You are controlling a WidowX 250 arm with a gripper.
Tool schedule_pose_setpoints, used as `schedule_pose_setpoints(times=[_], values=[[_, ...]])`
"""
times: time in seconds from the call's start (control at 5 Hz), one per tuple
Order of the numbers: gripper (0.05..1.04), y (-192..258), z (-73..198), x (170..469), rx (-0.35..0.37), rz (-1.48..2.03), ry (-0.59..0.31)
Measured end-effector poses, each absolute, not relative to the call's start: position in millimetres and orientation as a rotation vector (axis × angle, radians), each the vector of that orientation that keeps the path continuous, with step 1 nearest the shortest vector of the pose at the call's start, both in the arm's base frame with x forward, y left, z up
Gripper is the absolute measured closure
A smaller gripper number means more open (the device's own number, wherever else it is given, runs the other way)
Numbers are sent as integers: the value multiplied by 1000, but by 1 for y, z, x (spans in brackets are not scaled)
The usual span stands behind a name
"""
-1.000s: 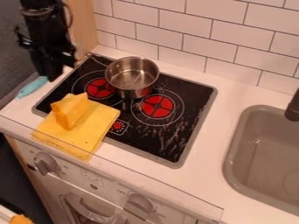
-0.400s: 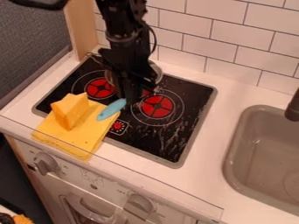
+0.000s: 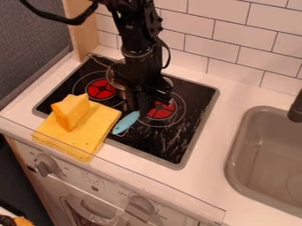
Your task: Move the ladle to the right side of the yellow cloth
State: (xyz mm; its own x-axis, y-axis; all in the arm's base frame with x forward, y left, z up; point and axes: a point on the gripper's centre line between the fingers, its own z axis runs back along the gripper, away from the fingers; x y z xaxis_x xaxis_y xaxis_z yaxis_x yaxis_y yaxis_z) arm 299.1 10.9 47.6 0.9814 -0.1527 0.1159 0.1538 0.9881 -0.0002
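The black gripper (image 3: 139,107) hangs over the middle of the stove, shut on the upper end of the light blue ladle (image 3: 126,122). The ladle slants down and to the left from the fingers, its lower end close by the right edge of the folded yellow cloth (image 3: 88,137). Whether it touches the stove surface I cannot tell. The cloth lies across the stove's front left corner, with a yellow cheese-like wedge (image 3: 70,113) on top.
A metal pot (image 3: 119,79) stands at the back of the black stove (image 3: 187,117), partly hidden behind the arm. To the right is a grey sink (image 3: 265,159) with a dark faucet (image 3: 296,107). A tiled wall (image 3: 224,39) runs along the back.
From the counter left of the stove, the ladle has travelled right with my gripper, passing over the cloth's upper right corner. Lately both shifted slightly further right and toward the front.
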Motion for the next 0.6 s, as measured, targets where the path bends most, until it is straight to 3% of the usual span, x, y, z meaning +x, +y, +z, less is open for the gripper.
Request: schedule_pose_setpoints(times=[0.2, 0.6], values=[[706, 10, 48, 299, -15, -164, -116], [126, 7, 56, 297, -37, -208, -127]])
